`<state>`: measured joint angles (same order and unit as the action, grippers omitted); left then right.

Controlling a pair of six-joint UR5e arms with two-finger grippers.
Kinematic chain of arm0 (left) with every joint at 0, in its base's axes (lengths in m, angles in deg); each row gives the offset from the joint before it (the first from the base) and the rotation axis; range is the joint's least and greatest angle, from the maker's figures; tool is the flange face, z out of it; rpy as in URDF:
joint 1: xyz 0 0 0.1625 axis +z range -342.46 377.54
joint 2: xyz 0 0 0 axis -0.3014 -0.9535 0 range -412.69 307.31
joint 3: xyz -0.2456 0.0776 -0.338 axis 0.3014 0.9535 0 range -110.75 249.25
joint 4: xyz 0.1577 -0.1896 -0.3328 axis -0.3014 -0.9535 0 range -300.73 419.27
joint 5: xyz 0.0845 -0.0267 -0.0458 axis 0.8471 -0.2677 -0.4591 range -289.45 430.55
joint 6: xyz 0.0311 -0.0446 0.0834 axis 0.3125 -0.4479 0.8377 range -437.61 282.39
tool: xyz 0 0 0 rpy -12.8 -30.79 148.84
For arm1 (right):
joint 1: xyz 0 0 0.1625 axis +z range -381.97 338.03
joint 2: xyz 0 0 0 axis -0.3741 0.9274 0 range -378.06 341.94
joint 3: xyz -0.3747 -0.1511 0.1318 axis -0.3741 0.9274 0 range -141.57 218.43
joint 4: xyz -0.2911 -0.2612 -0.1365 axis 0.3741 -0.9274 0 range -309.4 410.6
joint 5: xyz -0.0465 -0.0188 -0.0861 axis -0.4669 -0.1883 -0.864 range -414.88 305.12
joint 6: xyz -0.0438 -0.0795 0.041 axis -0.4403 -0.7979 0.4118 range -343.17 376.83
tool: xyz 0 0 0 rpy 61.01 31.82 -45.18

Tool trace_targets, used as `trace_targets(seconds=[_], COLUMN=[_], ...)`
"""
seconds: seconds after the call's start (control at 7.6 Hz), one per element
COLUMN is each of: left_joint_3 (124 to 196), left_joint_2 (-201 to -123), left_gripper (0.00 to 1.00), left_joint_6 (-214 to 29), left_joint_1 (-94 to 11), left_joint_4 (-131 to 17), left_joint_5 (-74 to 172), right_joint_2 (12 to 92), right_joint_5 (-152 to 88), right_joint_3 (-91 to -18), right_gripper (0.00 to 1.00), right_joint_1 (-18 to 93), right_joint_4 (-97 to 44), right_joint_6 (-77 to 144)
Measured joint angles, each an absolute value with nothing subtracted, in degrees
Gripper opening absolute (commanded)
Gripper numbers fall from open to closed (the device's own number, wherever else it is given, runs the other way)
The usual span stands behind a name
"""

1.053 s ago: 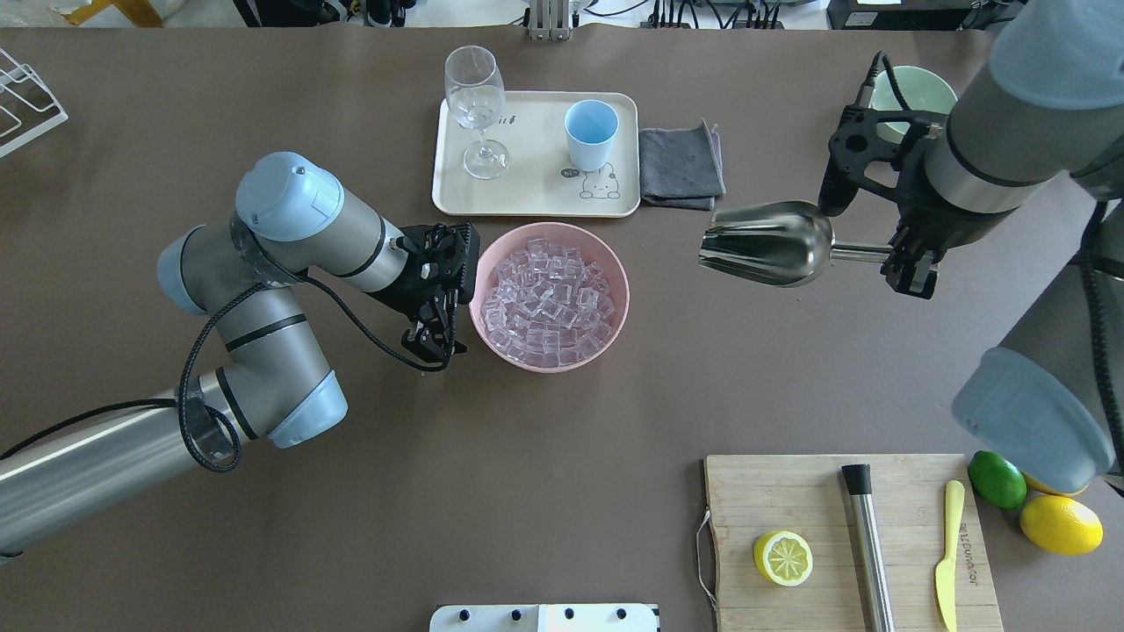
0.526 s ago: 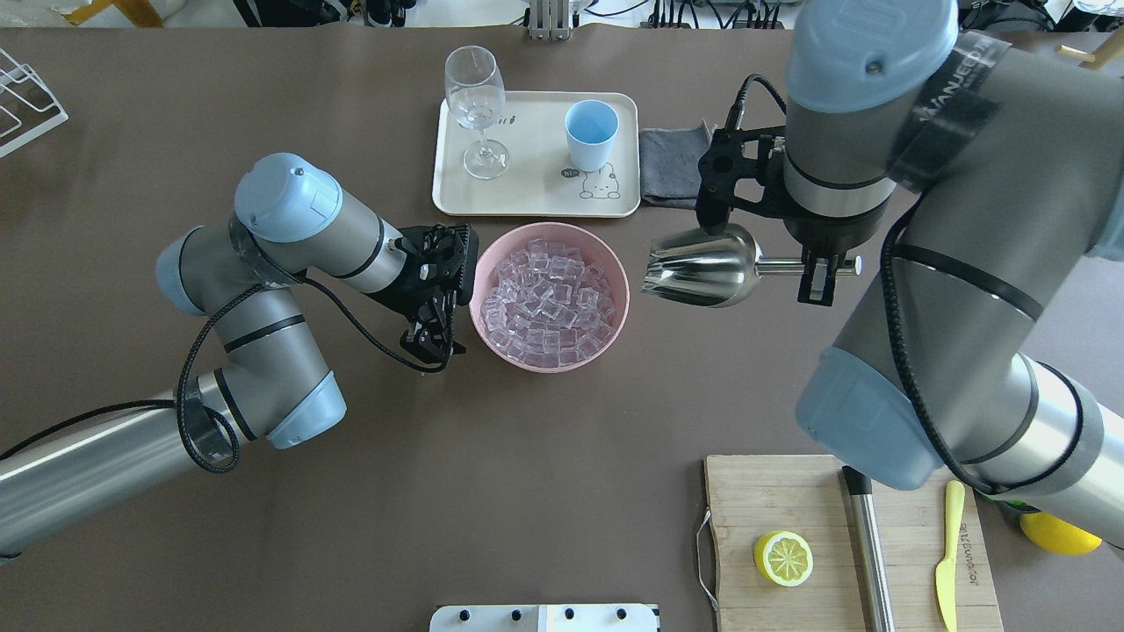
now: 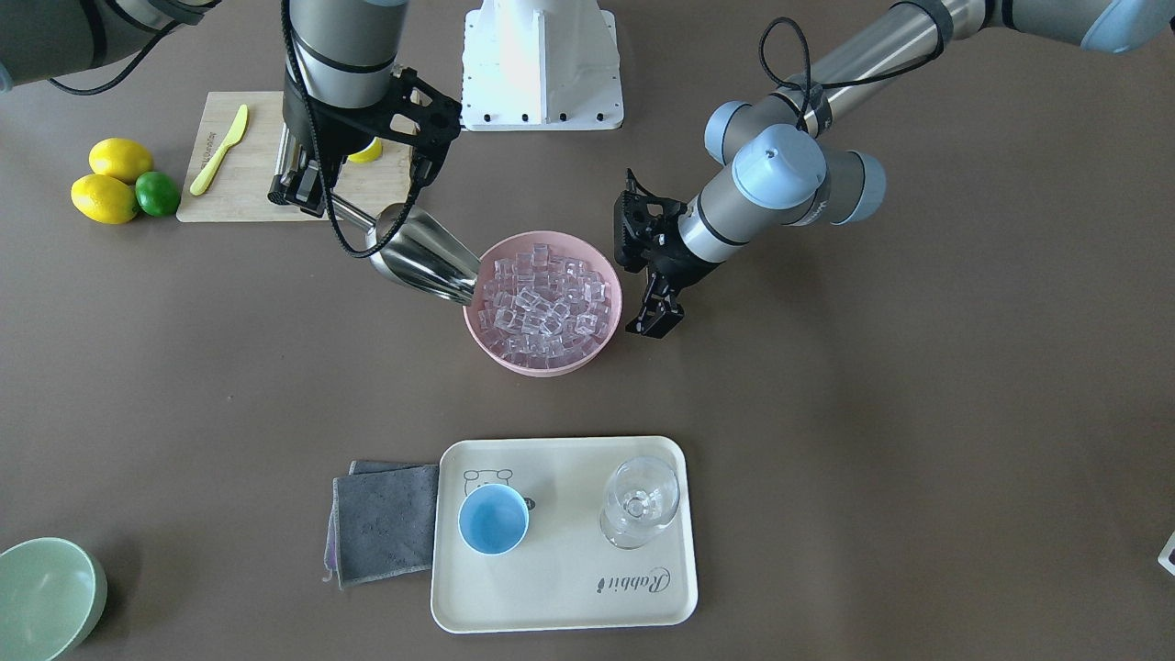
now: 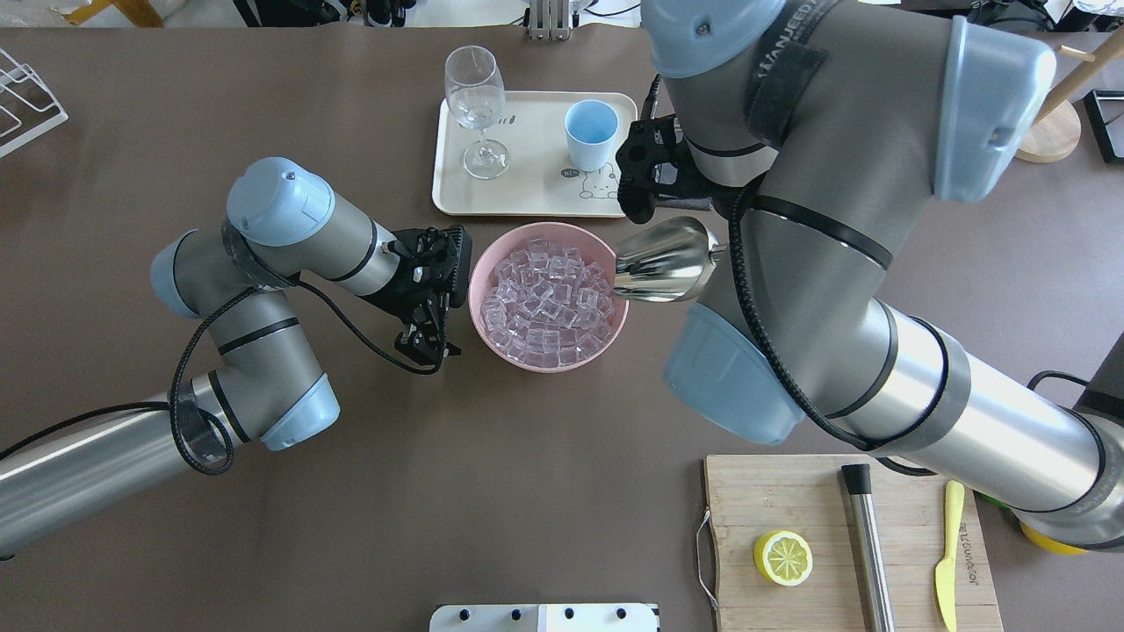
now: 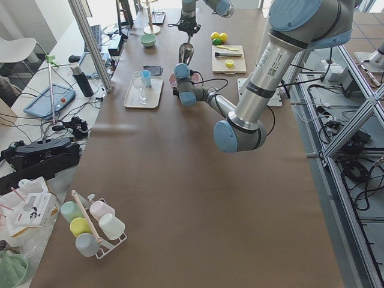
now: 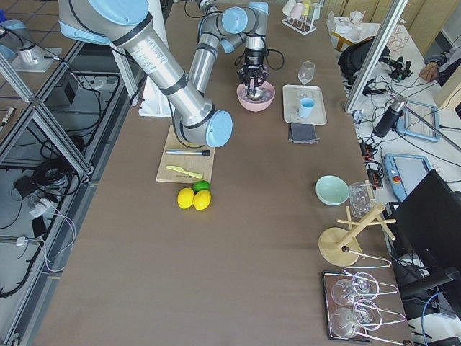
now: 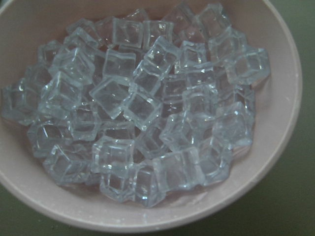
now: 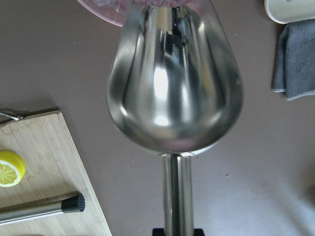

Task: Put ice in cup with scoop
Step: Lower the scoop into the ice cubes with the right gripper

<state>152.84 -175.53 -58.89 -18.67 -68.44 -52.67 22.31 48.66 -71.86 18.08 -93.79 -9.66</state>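
The ice (image 4: pixel 549 298), a heap of small clear cubes, fills a pink bowl (image 4: pixel 492 344) on the tabletop. The shiny steel scoop (image 4: pixel 663 259) is empty and tilted, its open mouth down at the bowl's rim. The light-blue cup (image 4: pixel 590 132) stands upright and empty on a cream tray (image 4: pixel 527 189) beyond the bowl.

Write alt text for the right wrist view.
A shiny steel scoop fills the frame, its mouth at the pink bowl above. Lower left, a cutting board with a lemon half; at right, a grey cloth.
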Motion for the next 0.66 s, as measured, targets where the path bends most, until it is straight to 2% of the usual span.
trace_targets(seconds=[0.66], left_joint_3=[152.90], left_joint_2=[-175.40], left_gripper=[0.99], left_joint_6=[-58.89], left_joint_1=[-18.76], left_joint_4=[-68.61], left_joint_5=[-52.74], right_joint_2=[12.20], right_joint_5=[44.13], right_joint_3=[-58.61], right_gripper=[0.00], right_joint_1=[15.56], right_joint_4=[-98.05], right_joint_6=[-12.24])
